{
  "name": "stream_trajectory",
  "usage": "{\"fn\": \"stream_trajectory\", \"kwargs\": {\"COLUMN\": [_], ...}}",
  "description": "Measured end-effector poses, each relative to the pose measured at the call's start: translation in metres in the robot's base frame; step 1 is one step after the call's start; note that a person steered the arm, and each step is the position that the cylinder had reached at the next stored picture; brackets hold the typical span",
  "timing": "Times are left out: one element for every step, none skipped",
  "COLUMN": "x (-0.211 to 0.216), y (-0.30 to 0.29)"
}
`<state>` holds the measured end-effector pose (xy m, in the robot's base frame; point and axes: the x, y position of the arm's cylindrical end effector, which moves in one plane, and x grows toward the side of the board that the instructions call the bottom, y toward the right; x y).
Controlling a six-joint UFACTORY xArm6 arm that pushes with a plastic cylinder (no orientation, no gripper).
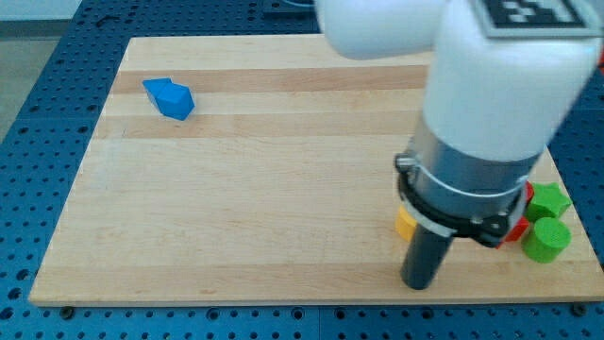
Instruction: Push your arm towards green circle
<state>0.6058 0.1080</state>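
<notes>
The green circle (pixel 546 239), a short green cylinder, sits near the board's right edge at the view's lower right. My tip (pixel 417 283) is on the board near its bottom edge, well to the left of the green circle and slightly lower. A second green block (pixel 548 200) with angled sides sits just above the circle. A red block (pixel 518 228) shows partly between them and my arm. A yellow block (pixel 405 224) peeks out at the left of the rod, just above my tip. The arm's body hides what lies behind it.
A blue block (pixel 169 98) of irregular shape lies at the board's upper left. The wooden board (pixel 245 189) rests on a blue perforated table (pixel 38 104). The white and grey arm body (pixel 481 123) covers the board's upper right.
</notes>
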Motion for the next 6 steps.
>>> {"fn": "stream_trajectory", "kwargs": {"x": [0.0,0.0,0.005,0.011,0.011,0.012], "y": [0.002,0.002,0.014,0.029,0.029,0.059]}}
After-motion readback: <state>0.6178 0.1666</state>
